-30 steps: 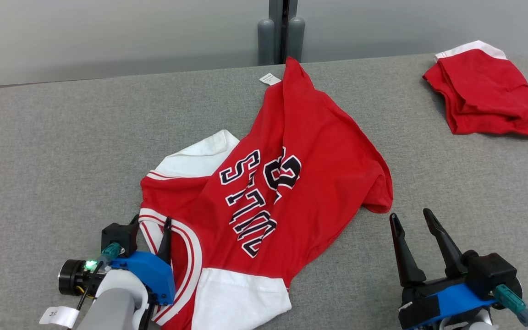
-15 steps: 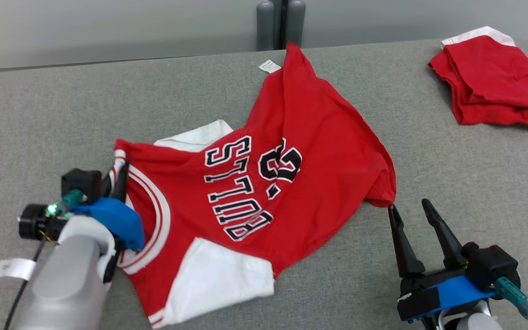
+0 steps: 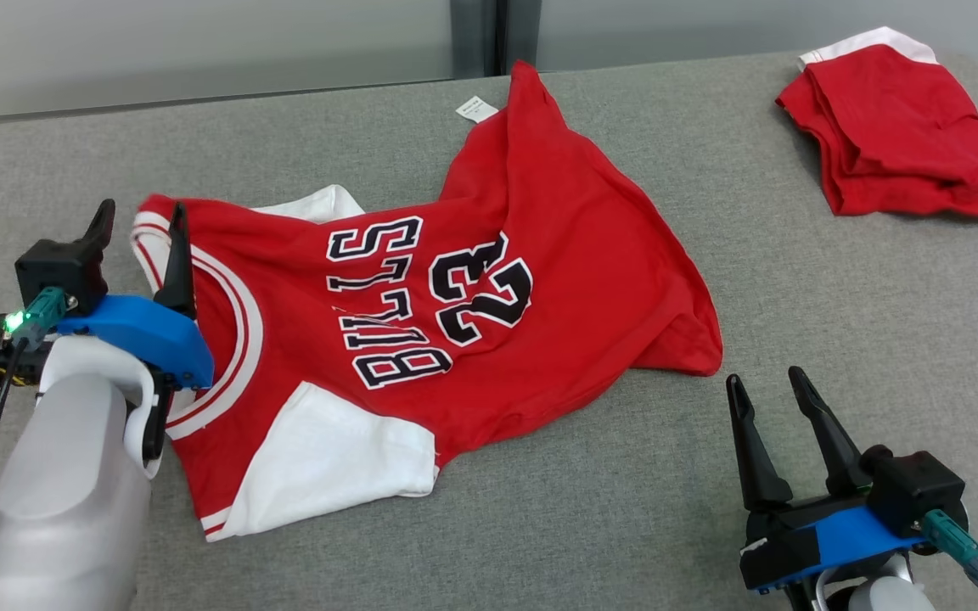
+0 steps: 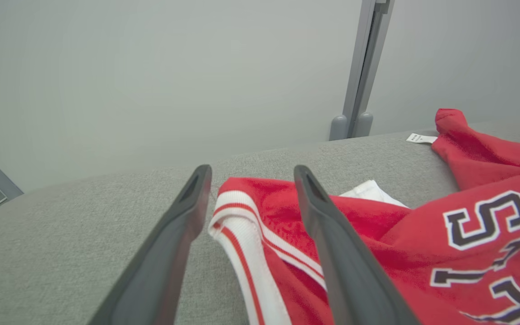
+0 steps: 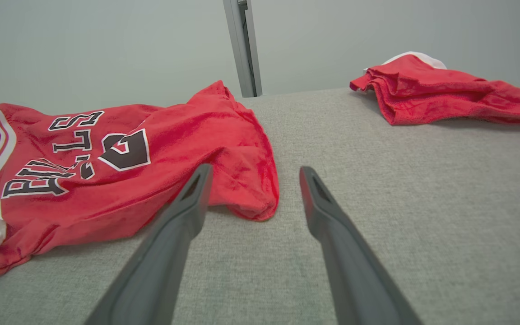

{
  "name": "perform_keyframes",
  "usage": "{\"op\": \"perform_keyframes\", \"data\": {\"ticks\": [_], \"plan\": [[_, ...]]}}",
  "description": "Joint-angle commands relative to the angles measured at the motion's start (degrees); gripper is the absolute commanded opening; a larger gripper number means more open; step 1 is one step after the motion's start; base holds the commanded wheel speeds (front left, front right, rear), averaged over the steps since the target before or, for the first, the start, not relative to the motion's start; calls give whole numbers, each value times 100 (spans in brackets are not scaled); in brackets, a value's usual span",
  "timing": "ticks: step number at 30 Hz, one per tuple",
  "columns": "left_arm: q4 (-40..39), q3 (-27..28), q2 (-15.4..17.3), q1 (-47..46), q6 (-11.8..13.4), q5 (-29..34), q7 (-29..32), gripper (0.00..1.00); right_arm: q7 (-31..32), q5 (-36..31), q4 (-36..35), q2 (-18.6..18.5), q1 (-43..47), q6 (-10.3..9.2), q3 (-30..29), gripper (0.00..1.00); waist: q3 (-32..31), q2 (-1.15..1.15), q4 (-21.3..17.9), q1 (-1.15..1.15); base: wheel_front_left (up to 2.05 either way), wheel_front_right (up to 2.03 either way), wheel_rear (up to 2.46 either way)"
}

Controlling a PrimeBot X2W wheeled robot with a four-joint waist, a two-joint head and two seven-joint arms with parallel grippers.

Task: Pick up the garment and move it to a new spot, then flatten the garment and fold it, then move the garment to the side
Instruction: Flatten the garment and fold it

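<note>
The garment (image 3: 557, 255) is a red jersey with white sleeves and black "BULLS 23" lettering, lying crumpled across the middle of the grey table (image 3: 591, 526). My left gripper (image 3: 140, 216) is open at its left end. In the left wrist view the striped collar (image 4: 237, 225) lies on the table between the spread fingers of the left gripper (image 4: 252, 174), and neither finger presses it. My right gripper (image 3: 766, 379) stands open near the front right, just short of the jersey's red hem corner (image 5: 251, 198). Nothing lies between the fingers of the right gripper (image 5: 255, 170).
A second red garment (image 3: 896, 144), folded with a white edge, lies at the table's back right corner. A small white tag (image 3: 476, 110) sticks out at the jersey's far end. A grey post (image 3: 497, 34) stands behind the table against the pale wall.
My left gripper shut on the collar, dragged it left and away so the jersey spread out and the number showed, then opened. The right gripper stayed put. The head camera shifted slightly.
</note>
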Motion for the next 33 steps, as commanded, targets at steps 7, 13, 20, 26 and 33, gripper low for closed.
{"op": "perform_keyframes", "data": {"ticks": [7,13,20,26,33], "plan": [[-1449,480,-203,1128,67,149,0,100,-33,59,56,1,76,3,-138,100,-266,0,255,0,0,0,0],[-2138,496,-505,1966,-137,216,-1,100,-34,76,61,1,165,3,-134,100,-463,0,418,0,0,0,0],[-2161,33,-583,2339,-256,164,0,100,-32,64,86,0,224,3,-104,100,-542,0,481,0,0,0,0],[-2035,-741,-435,2325,-241,-117,0,100,-31,75,117,0,184,3,-41,100,-513,0,380,0,0,0,0],[-1557,-1144,-337,2084,-243,-288,-1,100,-32,97,142,0,168,3,-8,100,-447,0,215,0,0,0,0]]}}
